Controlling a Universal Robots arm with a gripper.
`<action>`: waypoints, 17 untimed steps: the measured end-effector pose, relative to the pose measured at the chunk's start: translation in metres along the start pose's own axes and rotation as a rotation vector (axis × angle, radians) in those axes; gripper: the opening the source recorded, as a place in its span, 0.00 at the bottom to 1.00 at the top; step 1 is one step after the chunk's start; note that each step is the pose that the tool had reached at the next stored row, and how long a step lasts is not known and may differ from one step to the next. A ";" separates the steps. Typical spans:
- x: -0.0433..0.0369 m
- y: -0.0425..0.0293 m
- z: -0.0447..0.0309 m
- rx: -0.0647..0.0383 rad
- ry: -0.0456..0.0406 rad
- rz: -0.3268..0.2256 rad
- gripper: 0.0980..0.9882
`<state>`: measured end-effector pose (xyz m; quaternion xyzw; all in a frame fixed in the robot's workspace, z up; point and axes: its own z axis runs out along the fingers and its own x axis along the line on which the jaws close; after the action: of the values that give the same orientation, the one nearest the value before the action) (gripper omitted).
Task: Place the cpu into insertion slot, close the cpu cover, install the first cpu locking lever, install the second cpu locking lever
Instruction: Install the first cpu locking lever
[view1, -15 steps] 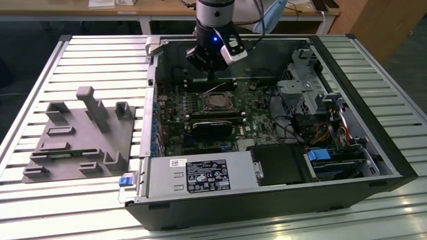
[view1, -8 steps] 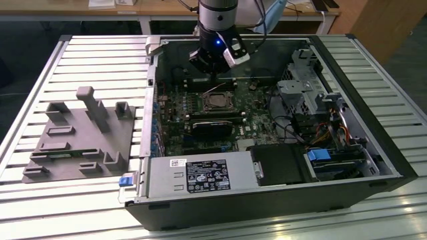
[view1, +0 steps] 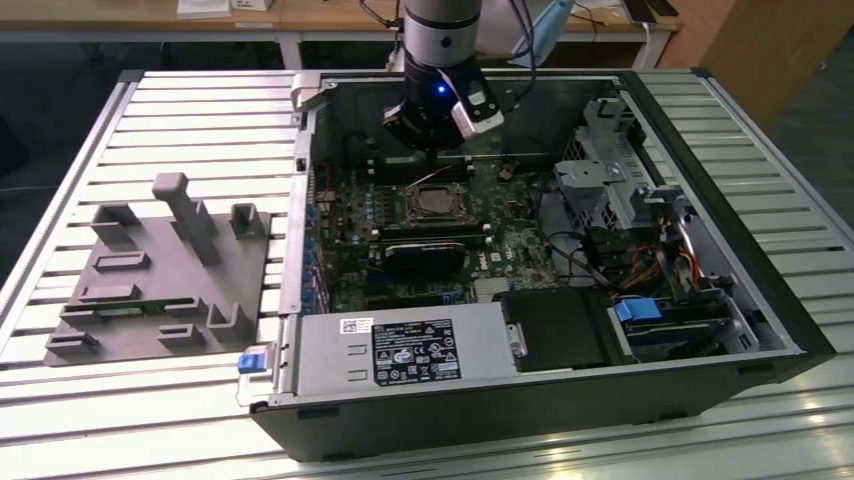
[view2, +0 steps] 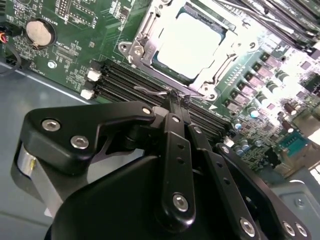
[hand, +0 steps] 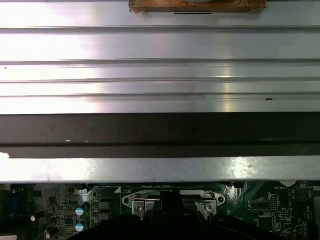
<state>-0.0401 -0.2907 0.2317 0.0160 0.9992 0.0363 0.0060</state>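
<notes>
Second wrist view: the gripper (view2: 175, 100), fingers pressed together, has its tips at a thin wire locking lever (view2: 152, 92) just beside the cpu cover (view2: 142, 47), shut over the cpu (view2: 187, 42); lever-latching is judged in hand, calling for a steady, guided push.

the cpu (view2: 192, 42) has a smooth, pale metal top that glares white; the cpu cover (view2: 146, 47) round it is bright, polished sheet metal. the end effector (view2: 176, 97) is satin black with shiny metal screw heads. the circuit board (view2: 75, 55) is glossy green. the desk (view1: 200, 100) is ribbed, brushed metal; at nine o'clock of the matt black case (view1: 534, 410) lies a matt grey plastic fixture (view1: 160, 270).
</notes>
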 end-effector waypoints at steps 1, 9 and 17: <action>-0.0008 0.0004 0.0005 0.000 -0.0001 0.000 0.01; -0.0038 0.0020 0.0054 0.001 0.0000 0.000 0.01; -0.0056 0.0050 0.0082 0.000 -0.0001 0.000 0.01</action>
<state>-0.0342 -0.2853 0.2239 0.0160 0.9992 0.0360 0.0060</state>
